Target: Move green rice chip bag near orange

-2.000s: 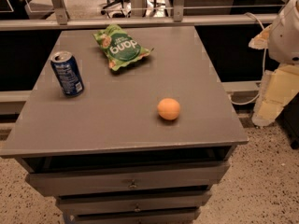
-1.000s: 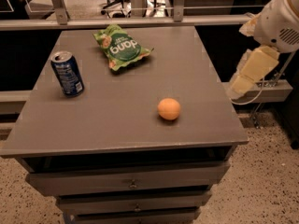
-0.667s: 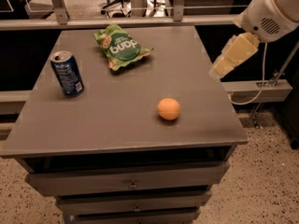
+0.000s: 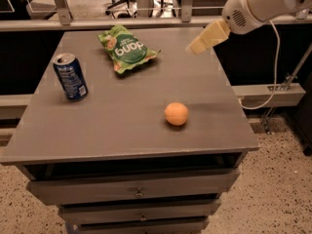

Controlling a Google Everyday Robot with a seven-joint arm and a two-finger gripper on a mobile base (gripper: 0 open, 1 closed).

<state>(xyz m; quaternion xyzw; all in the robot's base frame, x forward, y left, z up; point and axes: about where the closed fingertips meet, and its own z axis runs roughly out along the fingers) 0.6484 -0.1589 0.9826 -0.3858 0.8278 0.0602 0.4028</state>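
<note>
The green rice chip bag (image 4: 126,49) lies flat at the back of the grey cabinet top (image 4: 122,126), left of the middle. The orange (image 4: 176,114) sits nearer the front, right of the middle, well apart from the bag. My gripper (image 4: 195,47) hangs above the back right part of the top, to the right of the bag and not touching it. It reaches in from the white arm (image 4: 258,4) at the upper right.
A blue soda can (image 4: 70,76) stands upright at the left side of the top. Drawers (image 4: 139,191) sit below the front edge. A cable (image 4: 273,67) and a low ledge run to the right of the cabinet.
The arm has swung in from the right side. My gripper now hangs over the back right of the top, closer to the bag. The bag, orange and can have not moved.
</note>
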